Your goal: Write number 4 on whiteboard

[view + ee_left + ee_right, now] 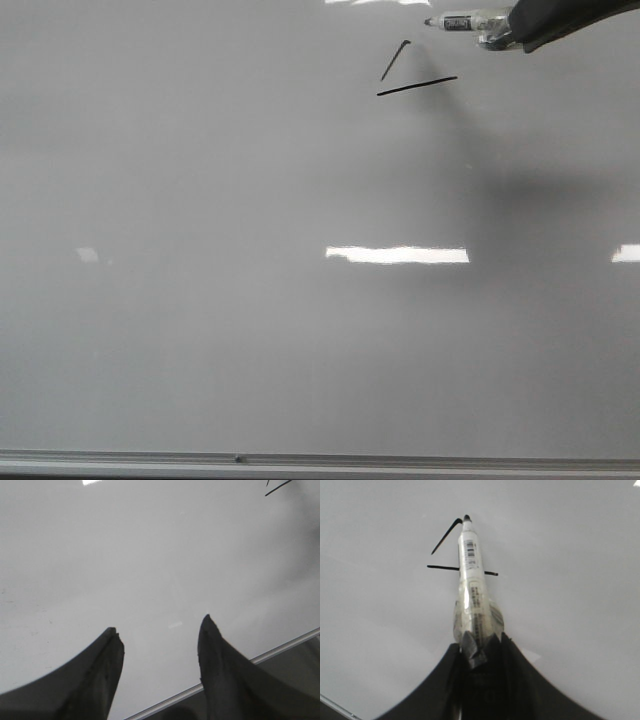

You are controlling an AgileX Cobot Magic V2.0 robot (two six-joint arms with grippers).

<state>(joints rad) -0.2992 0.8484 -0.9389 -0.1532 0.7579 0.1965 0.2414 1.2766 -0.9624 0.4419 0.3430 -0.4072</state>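
Black right tool [479, 647] clamps marker [471, 575]; left tool [160, 635] gapes, holding nothing.

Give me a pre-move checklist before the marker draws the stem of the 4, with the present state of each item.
1. Marker held in the right pincer: ok, clamped at its rear end, tip pointing out.
2. Slanted stroke drawn: ok.
3. Crossbar drawn: ok, a separate tilted line below the slant.
4. Vertical stem: not ok, not yet on the whiteboard.
5. Marker tip touching the board: cannot tell; it sits above and to the right of the slant in the front view.
6. Left pincer clear of the writing: ok, open, holding nothing, near the board's lower rail.
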